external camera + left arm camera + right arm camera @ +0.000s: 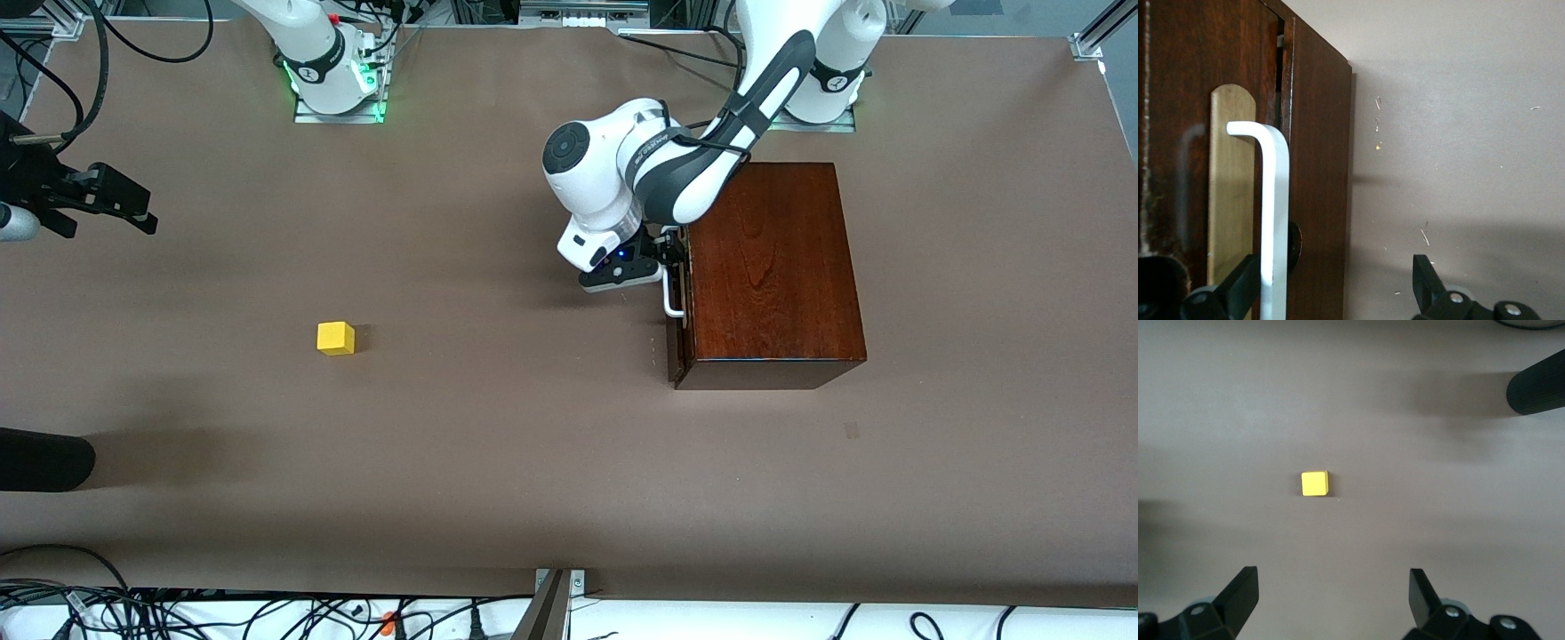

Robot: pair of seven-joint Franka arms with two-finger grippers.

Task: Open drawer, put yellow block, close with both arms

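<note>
Brown table (498,462), left claw (1331,293) around handle (1275,213)

Block (336,338): bright yellow, plain. Box (773,267): dark reddish-brown, glossy, w/ wood grain. Drawer (1315,187) front: same dark brown, pale wood strip seen under handle (1273,220), which is white. Table (444,462): dull brown, plain. Arms: white w/ grey-black joints; grippers black; bases lit green.
</note>
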